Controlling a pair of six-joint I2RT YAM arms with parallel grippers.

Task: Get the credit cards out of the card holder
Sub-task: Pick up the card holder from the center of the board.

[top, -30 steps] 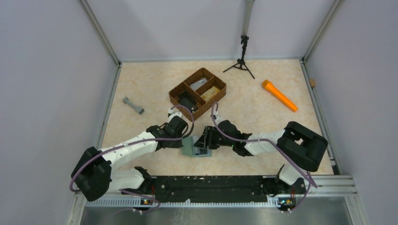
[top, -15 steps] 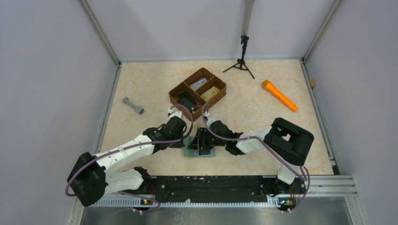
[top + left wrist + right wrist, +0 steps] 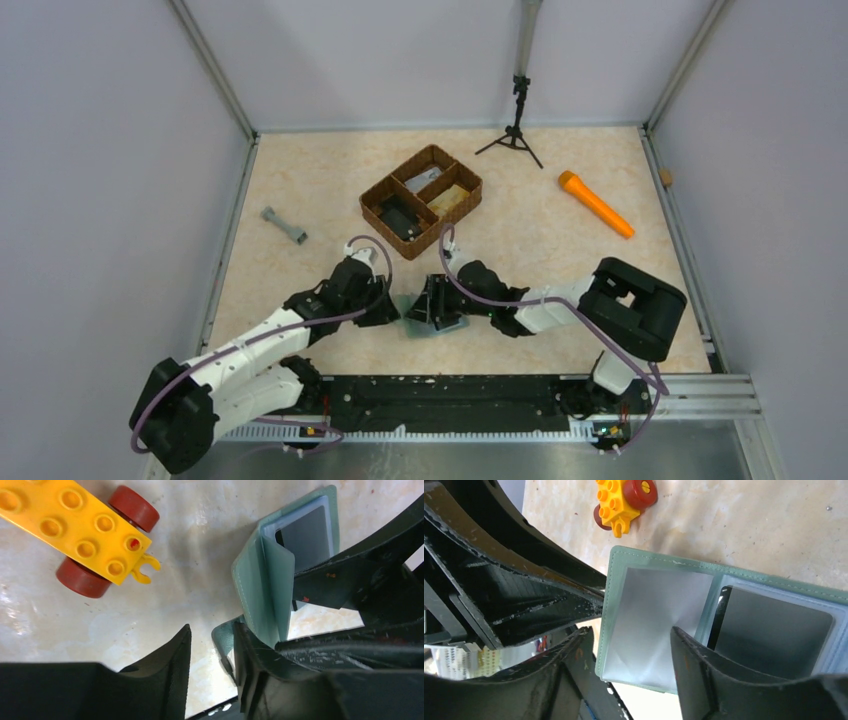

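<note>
The sage-green card holder (image 3: 418, 328) lies open on the table between my two grippers. In the left wrist view the card holder (image 3: 262, 585) has one flap standing up, and a dark card (image 3: 306, 535) sits in a clear sleeve. My left gripper (image 3: 214, 627) is open, with the holder's near corner just inside its right finger (image 3: 250, 665). It lies left of the holder in the top view (image 3: 388, 308). My right gripper (image 3: 630, 630) is open, its fingers either side of the holder's clear sleeve (image 3: 659, 605), beside the dark card (image 3: 774, 630). It also shows in the top view (image 3: 432, 303).
A yellow toy brick with red wheels (image 3: 80, 535) lies on the table just left of the holder. The brown divided basket (image 3: 456, 165) stands behind the grippers. An orange torch-like object (image 3: 595, 203) lies far right, a grey dumbbell-shaped piece (image 3: 284, 225) far left, a small black tripod (image 3: 515, 135) at the back.
My left arm has turned its gripper, which is opening at the holder's left side. My right gripper stays on the holder, which has turned a little.
</note>
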